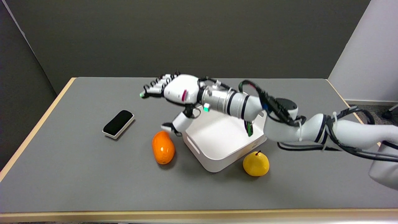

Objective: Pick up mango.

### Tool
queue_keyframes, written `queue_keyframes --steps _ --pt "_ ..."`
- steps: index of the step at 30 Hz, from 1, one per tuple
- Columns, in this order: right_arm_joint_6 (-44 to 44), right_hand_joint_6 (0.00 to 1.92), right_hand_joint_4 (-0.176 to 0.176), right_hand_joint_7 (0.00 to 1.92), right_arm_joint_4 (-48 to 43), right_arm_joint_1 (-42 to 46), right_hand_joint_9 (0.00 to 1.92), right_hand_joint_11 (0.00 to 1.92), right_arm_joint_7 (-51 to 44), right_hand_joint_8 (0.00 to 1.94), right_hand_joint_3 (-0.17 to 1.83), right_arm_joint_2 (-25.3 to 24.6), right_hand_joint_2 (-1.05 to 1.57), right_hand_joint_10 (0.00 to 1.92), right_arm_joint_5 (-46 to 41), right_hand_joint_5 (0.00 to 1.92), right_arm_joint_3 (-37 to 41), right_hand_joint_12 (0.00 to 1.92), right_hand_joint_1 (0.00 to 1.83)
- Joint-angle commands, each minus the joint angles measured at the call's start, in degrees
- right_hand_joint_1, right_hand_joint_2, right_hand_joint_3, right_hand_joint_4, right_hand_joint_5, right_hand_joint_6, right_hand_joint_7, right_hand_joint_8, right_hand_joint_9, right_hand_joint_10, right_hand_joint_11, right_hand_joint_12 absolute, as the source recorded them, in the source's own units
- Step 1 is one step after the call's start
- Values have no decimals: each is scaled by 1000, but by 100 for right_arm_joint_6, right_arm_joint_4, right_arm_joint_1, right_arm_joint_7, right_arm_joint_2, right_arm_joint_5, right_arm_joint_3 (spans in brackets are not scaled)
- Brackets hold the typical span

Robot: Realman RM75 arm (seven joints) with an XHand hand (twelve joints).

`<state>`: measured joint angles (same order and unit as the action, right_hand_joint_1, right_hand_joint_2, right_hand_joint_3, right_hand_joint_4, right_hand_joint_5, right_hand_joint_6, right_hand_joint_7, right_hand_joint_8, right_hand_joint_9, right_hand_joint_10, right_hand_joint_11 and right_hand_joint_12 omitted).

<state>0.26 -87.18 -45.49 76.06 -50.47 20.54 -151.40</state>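
An orange, oval mango point(163, 147) lies on the grey table, just left of the white bin. My right hand point(174, 93) hovers above and slightly behind it, palm down, fingers spread and stretched to the left, holding nothing. Its thumb point(174, 125) hangs down close to the mango's far end; whether it touches is unclear. The white arm reaches in from the lower right across the bin.
A white square bin point(222, 146) stands mid-table, partly under my forearm. A yellow pear-like fruit point(256, 163) sits at its front right corner. A black-and-white eraser block point(118, 123) lies to the left. The table's wooden edge point(37, 124) runs along the left.
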Motion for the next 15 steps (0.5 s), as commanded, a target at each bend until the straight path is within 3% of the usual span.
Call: queue_keyframes --steps 1,10,15 --pt "-435 387 49 300 -95 -1417 239 149 317 321 919 257 595 720 -3098 189 -5 1246 627" --pt "-1404 393 44 291 -661 -1792 224 123 -1719 318 937 180 598 713 -5118 193 186 1225 692" --pt "-1863 405 35 272 -996 -1717 200 98 -2987 323 955 191 588 710 -5633 188 662 1223 710"
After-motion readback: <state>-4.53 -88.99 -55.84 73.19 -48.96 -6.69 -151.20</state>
